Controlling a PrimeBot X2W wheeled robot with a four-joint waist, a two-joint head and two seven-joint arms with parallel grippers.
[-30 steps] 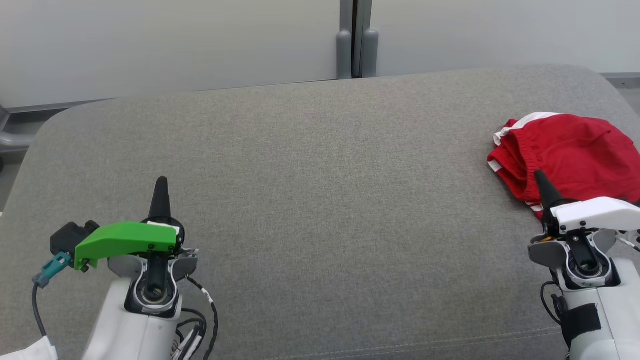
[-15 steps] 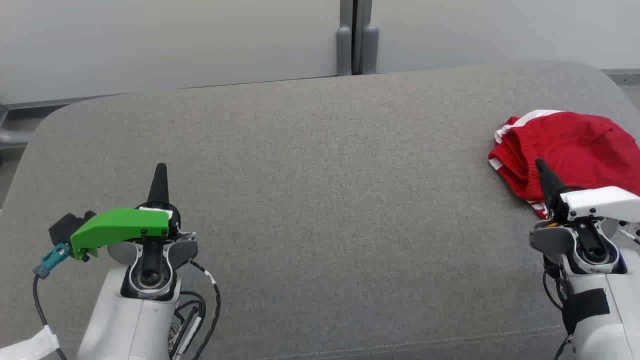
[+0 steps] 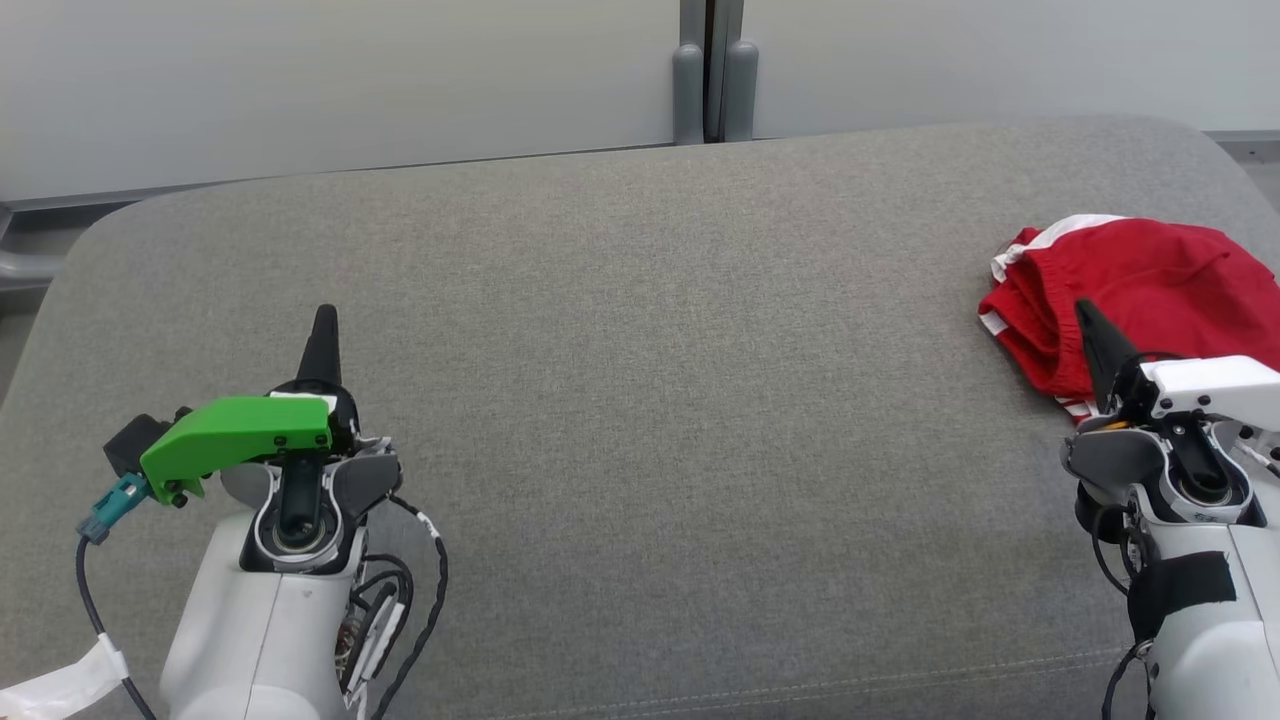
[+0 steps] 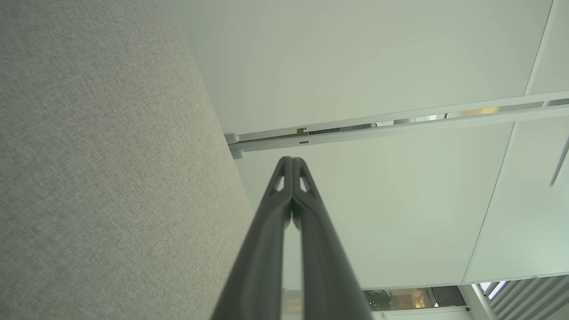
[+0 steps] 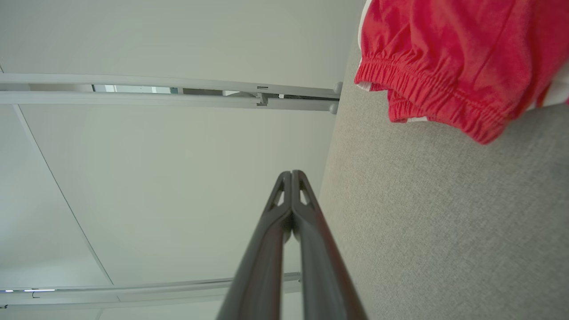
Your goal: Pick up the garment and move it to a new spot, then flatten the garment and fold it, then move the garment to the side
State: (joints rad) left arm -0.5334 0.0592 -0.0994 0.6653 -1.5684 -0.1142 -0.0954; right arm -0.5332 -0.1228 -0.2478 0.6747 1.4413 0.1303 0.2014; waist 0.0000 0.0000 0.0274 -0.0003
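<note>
Grey woven fabric covers the padded worktop (image 3: 650,350), which has rounded far corners and a stitched seam along its near edge. Bunched at the worktop's right end lies the garment (image 3: 1150,280), red with white trim and a gathered elastic hem, crumpled rather than flat. The right claw (image 3: 1088,318) sits at the garment's near-left edge, its dark fingers pressed together and holding nothing. From the right wrist view, that claw (image 5: 292,174) is clear of the garment (image 5: 444,53), with bare fabric between them. The left claw (image 3: 325,325) is at the near left, well apart from the garment, above bare worktop. Its fingers meet tip to tip in the left wrist view (image 4: 292,161) and are empty. Pale wall panels (image 3: 350,80) stand beyond the far edge.
</note>
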